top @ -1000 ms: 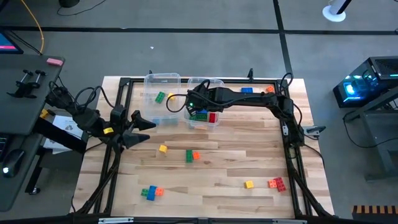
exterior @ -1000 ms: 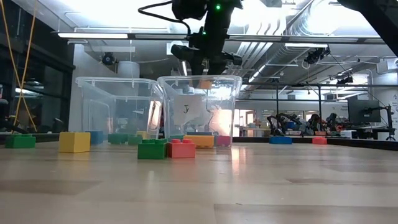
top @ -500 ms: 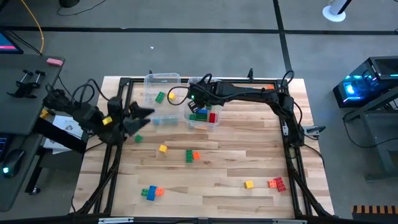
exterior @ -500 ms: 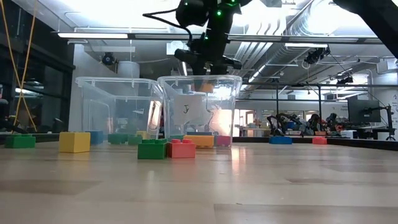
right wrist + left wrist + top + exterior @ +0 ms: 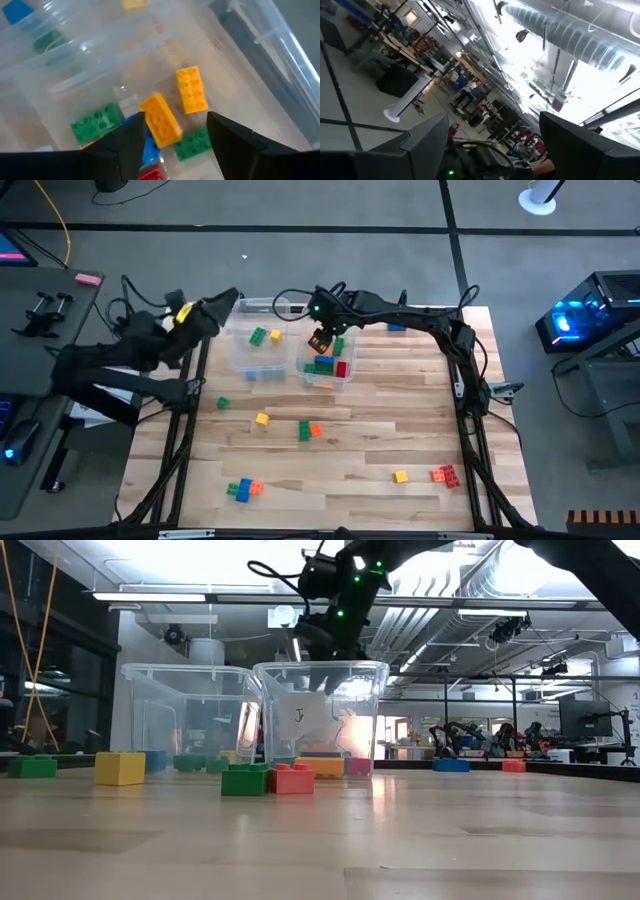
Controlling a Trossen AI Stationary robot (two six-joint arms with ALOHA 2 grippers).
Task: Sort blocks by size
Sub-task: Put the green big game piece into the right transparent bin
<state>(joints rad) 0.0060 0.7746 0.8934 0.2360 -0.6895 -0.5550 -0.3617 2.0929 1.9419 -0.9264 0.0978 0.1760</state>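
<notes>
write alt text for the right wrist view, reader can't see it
Right gripper, fingers apart, hangs over a clear bin; an orange block is tilted between the fingers. Below lie another orange block and green blocks.

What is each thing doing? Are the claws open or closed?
Right gripper: open, over the right clear plastic bin.
Long orange studded block: tilted, loose between the fingers.
Right clear plastic bin: upright, lidless, several blocks inside.
Left clear plastic bin: upright, lidless, few blocks inside.
Left gripper: open, empty, raised.
Small yellow block: lying outside the bins.
</notes>
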